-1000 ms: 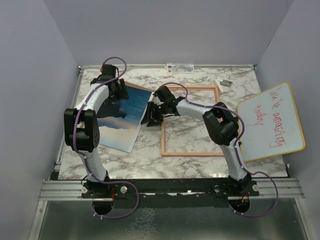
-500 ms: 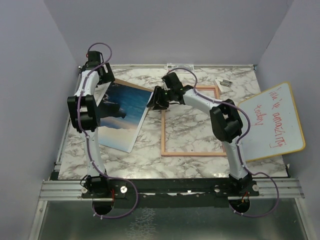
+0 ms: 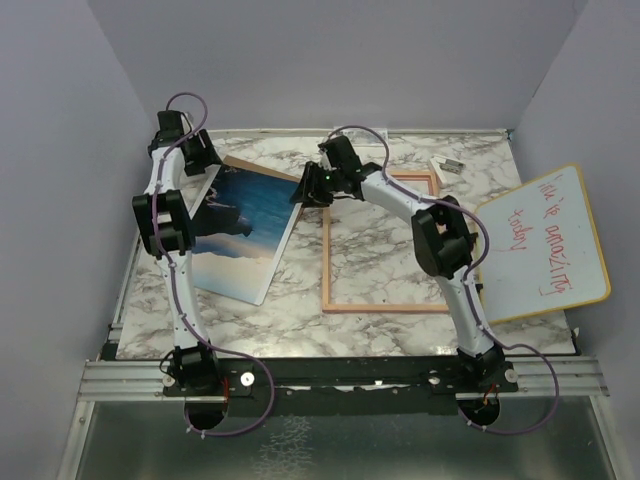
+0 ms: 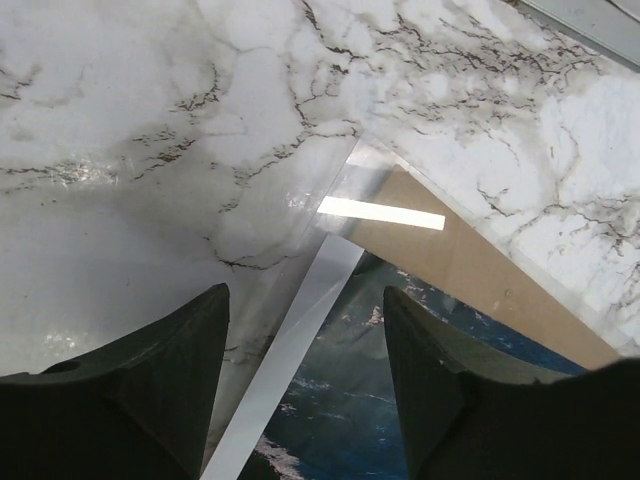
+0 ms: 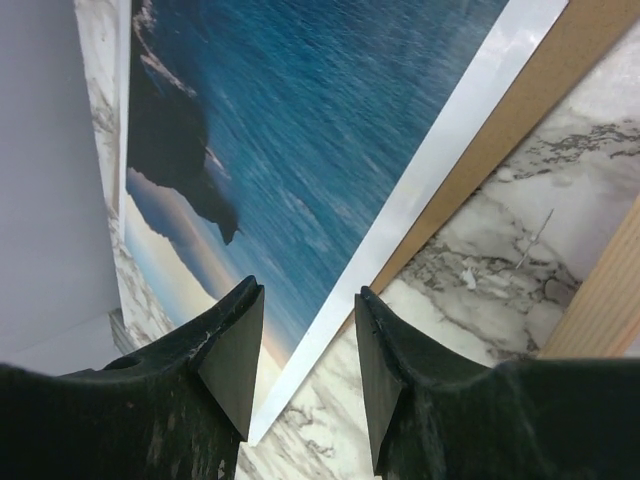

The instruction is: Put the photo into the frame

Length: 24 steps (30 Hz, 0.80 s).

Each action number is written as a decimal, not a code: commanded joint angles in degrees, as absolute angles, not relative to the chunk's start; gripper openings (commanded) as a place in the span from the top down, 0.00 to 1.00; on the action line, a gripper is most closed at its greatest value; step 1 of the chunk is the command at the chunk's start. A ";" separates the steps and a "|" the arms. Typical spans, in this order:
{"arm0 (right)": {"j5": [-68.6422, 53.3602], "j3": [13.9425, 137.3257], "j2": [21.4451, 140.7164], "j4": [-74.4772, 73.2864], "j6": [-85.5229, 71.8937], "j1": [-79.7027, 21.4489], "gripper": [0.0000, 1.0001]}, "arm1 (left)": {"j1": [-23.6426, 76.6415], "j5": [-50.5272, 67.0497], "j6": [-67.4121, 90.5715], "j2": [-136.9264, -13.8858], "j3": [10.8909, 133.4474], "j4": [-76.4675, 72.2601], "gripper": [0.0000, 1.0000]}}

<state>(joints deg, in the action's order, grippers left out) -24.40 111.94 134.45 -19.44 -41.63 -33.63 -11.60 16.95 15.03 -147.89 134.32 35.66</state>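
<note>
The photo [image 3: 240, 225] lies on the left of the marble tabletop [image 3: 300, 312], beside the pink frame [image 3: 385, 306]. The right hand [image 3: 306, 190] is at its far right edge, half open and holding nothing. The left hand [image 3: 200, 156] is over its far left corner, partly open and empty. The whiteboard [image 3: 545, 245] has red writing on it, and one word looks like "today". The walls are plain and pale.

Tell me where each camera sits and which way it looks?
Top external: above and behind the robot, looking down on the table; the left arm, right arm, photo and frame show.
Left wrist: on the left arm, looking down past the left gripper at the photo's corner.
Right wrist: on the right arm, looking past the right gripper along the photo's edge.
Both wrist views share the photo and the backing board under it.
</note>
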 commanded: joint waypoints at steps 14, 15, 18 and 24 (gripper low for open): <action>-27.31 120.11 147.65 -25.72 -39.89 -33.40 0.54 | -15.90 37.72 23.71 -157.96 134.93 35.95 0.44; -27.10 120.79 148.31 -26.99 -39.82 -33.44 0.55 | -15.91 38.65 24.41 -158.38 135.29 35.86 0.44; -25.94 123.11 150.17 -30.77 -39.42 -33.48 0.54 | -16.18 41.14 27.42 -159.37 135.52 34.54 0.45; -25.40 124.71 152.18 -34.05 -39.37 -33.47 0.54 | -17.10 46.07 35.56 -159.18 133.90 28.27 0.50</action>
